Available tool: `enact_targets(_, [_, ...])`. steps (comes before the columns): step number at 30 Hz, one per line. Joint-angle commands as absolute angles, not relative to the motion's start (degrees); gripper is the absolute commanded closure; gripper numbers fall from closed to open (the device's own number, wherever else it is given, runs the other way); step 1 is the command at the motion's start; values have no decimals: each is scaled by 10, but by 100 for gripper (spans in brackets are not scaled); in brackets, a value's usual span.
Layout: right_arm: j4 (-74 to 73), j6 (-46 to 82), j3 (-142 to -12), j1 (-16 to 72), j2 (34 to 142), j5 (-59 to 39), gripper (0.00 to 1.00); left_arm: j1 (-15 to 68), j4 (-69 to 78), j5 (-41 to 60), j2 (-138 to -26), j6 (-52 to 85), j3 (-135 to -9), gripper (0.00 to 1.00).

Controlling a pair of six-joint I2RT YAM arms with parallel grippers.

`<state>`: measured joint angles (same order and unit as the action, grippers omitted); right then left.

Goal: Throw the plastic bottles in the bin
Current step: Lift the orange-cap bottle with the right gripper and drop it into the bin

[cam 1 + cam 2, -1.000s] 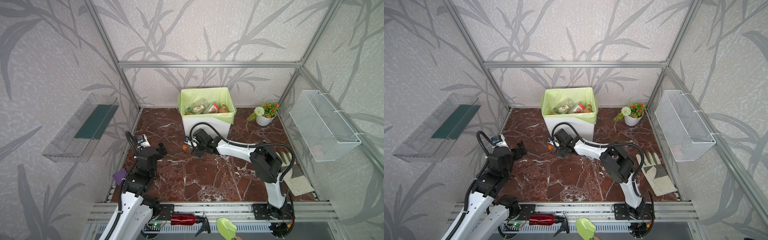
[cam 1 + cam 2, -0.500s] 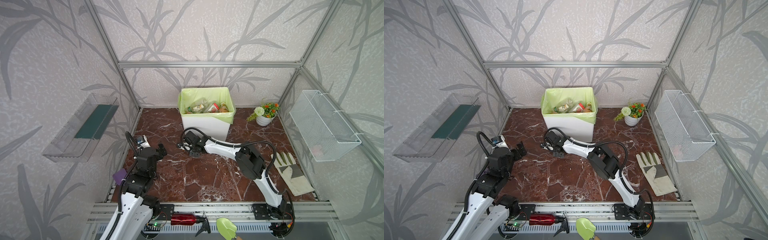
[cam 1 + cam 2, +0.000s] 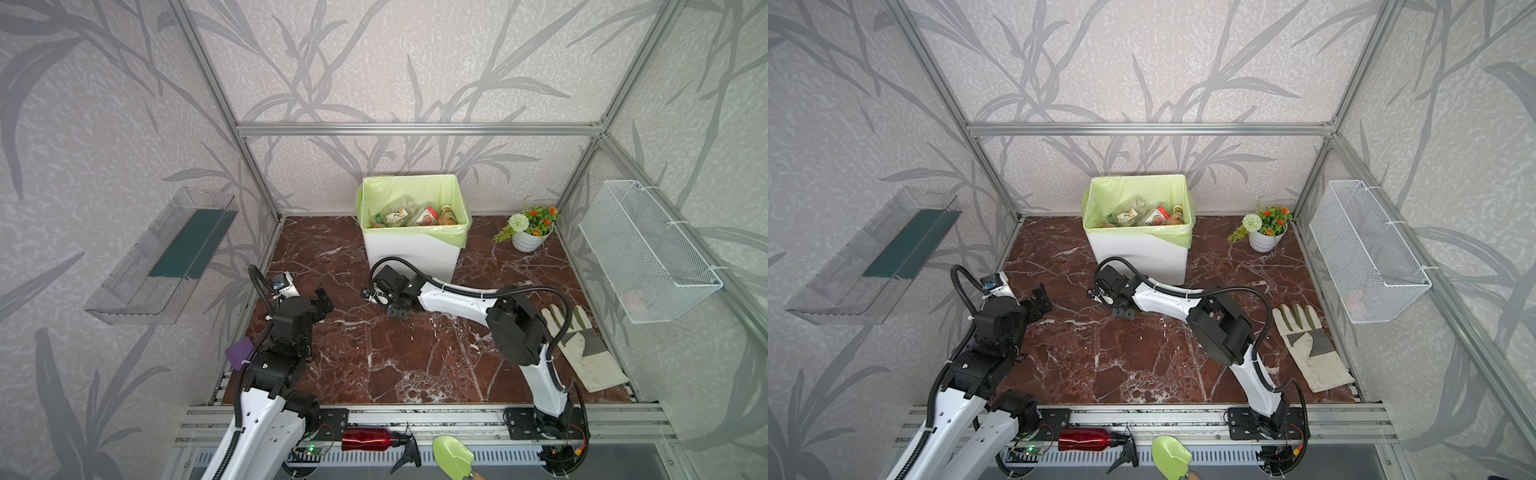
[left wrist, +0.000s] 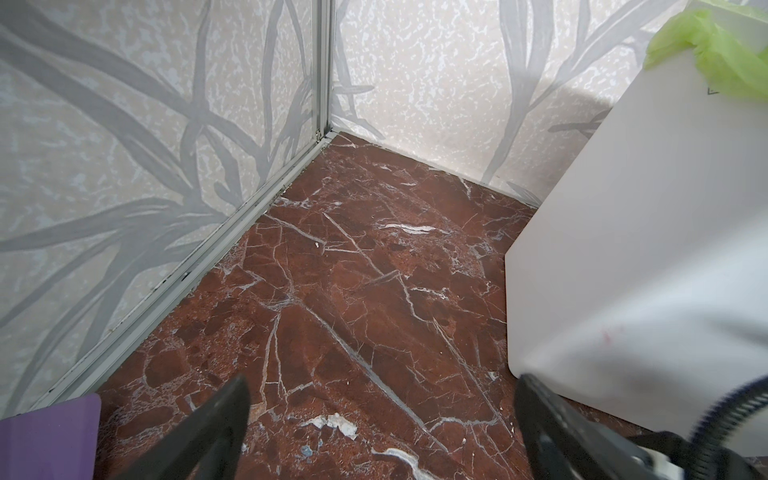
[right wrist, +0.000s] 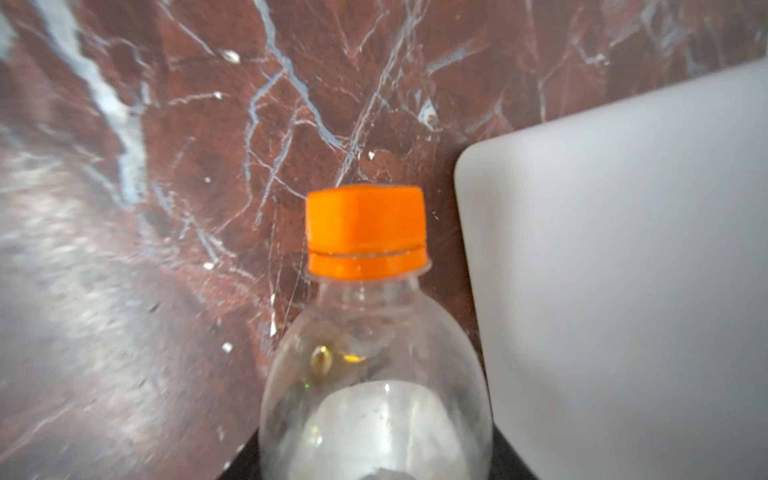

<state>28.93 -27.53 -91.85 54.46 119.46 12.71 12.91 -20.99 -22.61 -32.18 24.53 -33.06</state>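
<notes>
A clear plastic bottle point(image 5: 374, 374) with an orange cap point(image 5: 365, 230) lies between the jaws of my right gripper point(image 5: 374, 457), which is shut on its body. In both top views this gripper point(image 3: 380, 293) point(image 3: 1106, 296) sits low over the marble floor, just left of the front corner of the bin point(image 3: 411, 253) point(image 3: 1138, 257), and hides the bottle. The bin is a white tub with a light green bag, and several bottles point(image 3: 395, 216) lie inside it. My left gripper point(image 3: 322, 300) point(image 4: 382, 382) hangs open and empty near the left wall.
A flower pot point(image 3: 530, 232) stands at the back right, and a work glove point(image 3: 582, 345) lies on the floor at the right. A wire basket point(image 3: 648, 249) and a clear tray point(image 3: 166, 257) hang on the side walls. A red metallic bottle point(image 3: 368, 439) and a green scoop point(image 3: 453, 453) lie on the front rail.
My right arm has slid left along the floor in front of the bin and its jaws have closed on the orange-capped bottle. The left arm has not moved.
</notes>
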Motion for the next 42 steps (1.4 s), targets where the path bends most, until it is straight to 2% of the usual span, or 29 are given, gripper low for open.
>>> enact_targets(1, [257,-236,-889,547,1083,115,59,126,-220,-236,-320,265,-320,1])
enact_targets(6, [208,-209,-807,540,922,108,59,126,-216,-230,-337,272,-317,1])
enact_targets(12, [88,-164,-716,459,697,63,59,126,-201,-210,-378,277,-319,1])
enact_targets(15, [80,-147,-746,390,616,43,58,126,-191,-195,-397,269,-321,1])
enact_targets(18, [91,-149,-812,337,583,26,57,126,-182,-183,-411,264,-323,1])
enact_targets(21, [95,-135,-886,311,601,8,56,126,-169,-176,-416,267,-322,1])
enact_targets(24, [112,-105,-950,301,666,-39,55,126,-165,-169,-421,267,-324,1])
enact_targets(30, [220,-29,-1068,303,917,-198,54,126,-163,-167,-417,275,-323,1])
enact_targets(32, [271,-53,-1120,321,996,-197,51,126,-163,-166,-416,276,-324,1])
enact_targets(35, [352,-101,-1226,338,1055,-152,38,126,-178,-168,-410,272,-332,1])
enact_targets(37, [342,-100,-1276,327,1044,-100,0,126,-189,-173,-405,268,-335,1])
enact_targets(42, [288,-96,-1324,305,966,-69,1,126,-188,-170,-397,267,-331,1])
